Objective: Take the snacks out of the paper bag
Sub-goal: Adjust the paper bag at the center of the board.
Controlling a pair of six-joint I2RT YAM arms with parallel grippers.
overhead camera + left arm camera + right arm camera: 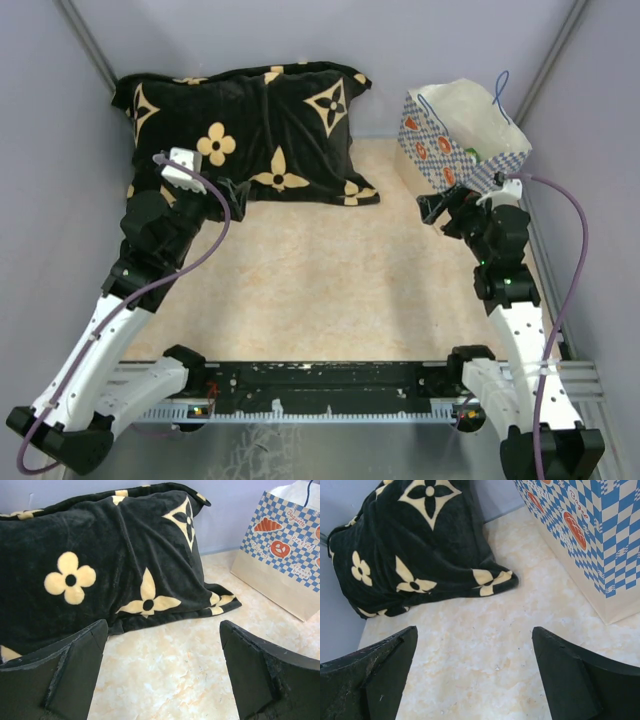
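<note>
While the right gripper (474, 632) stands wide beside the far-right paper bag (435, 145), I judge it must rise above the rim, then descend inside.

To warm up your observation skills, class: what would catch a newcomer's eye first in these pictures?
The big black cushion with tan flowers, lying far left. Then the blue-and-white checkered paper bag, upright far right, with the right hand open close by.
</note>
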